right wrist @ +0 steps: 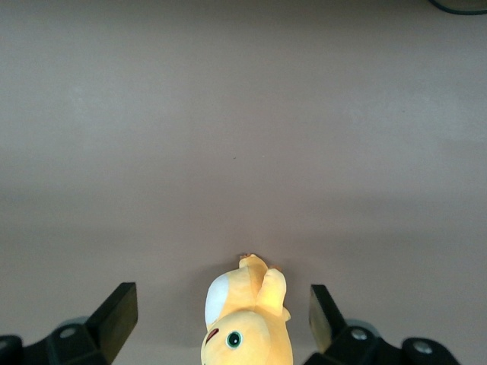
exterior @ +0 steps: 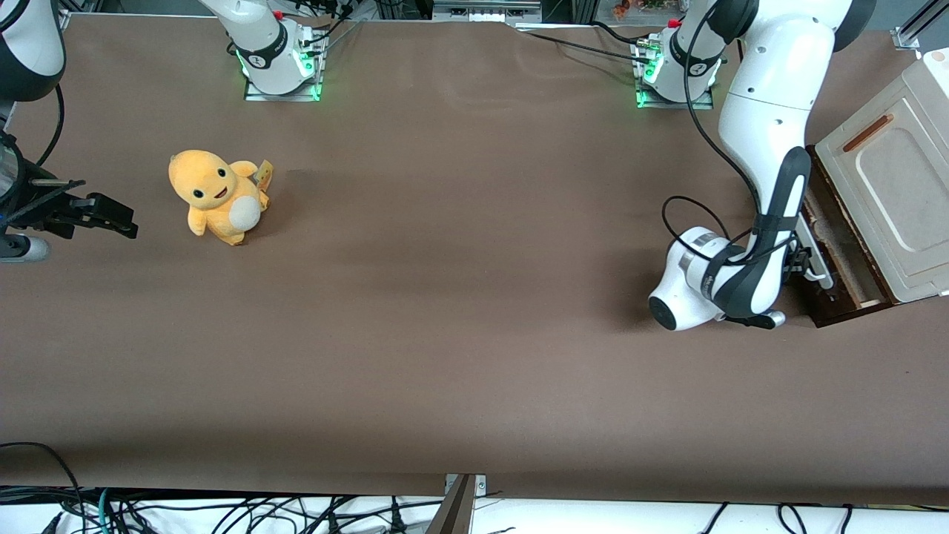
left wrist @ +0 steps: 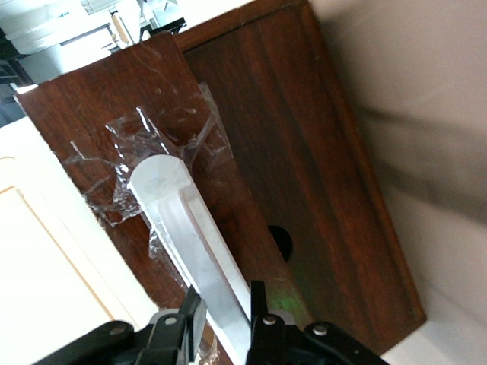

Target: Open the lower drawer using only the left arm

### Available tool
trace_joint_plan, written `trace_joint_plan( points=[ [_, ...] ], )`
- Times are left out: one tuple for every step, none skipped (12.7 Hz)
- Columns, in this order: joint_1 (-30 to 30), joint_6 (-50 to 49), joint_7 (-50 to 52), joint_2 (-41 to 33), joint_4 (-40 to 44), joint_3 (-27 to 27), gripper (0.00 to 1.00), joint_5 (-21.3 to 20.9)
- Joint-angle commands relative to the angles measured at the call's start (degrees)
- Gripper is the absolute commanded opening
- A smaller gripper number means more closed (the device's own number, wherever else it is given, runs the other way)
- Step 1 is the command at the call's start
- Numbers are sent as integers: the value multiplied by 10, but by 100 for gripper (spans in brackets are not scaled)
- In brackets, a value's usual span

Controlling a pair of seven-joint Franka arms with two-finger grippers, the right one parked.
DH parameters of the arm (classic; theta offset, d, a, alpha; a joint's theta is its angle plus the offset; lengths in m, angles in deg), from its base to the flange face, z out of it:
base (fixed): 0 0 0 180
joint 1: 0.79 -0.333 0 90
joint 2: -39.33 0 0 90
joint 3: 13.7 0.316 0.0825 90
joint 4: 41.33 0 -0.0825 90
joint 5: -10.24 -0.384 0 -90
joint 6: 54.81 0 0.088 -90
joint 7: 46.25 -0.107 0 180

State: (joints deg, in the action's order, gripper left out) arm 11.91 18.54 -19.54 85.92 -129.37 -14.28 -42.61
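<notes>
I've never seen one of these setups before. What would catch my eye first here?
Probably the yellow plush toy, alone on the brown table toward the parked arm's end. Next, the left arm bends down at its own end to a small cream cabinet, where its gripper has its fingers on either side of the white bar handle of the dark wooden lower drawer.

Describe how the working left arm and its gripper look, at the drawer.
The left arm is glossy white in rounded segments with dark grey joint bands, a dark grey strip along its forearm, and a looping black cable. Green lights glow at its base. Its gripper, at the lower drawer handle, is black with two flat fingers and silver screws.
</notes>
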Motion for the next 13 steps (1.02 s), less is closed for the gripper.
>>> trace_joint_plan(
  points=[
    [17,-17,-25,13,30,2,7,14],
    [17,-17,-24,13,31,2,8,18],
    [18,-17,-23,13,31,2,8,30],
    [18,-16,-22,14,36,2,16,33],
    [17,-16,-26,15,42,2,72,35],
    [18,-15,-25,15,50,2,100,42],
    [17,-16,-25,14,71,2,100,63],
    [18,-16,-25,13,94,2,100,89],
    [18,-16,-25,11,116,2,100,113],
    [17,-16,-25,10,142,2,100,147],
    [13,-16,-24,7,168,2,100,188],
    [9,-16,-24,1,197,4,100,235],
    [1,-16,-24,-10,216,4,100,282]
  ],
)
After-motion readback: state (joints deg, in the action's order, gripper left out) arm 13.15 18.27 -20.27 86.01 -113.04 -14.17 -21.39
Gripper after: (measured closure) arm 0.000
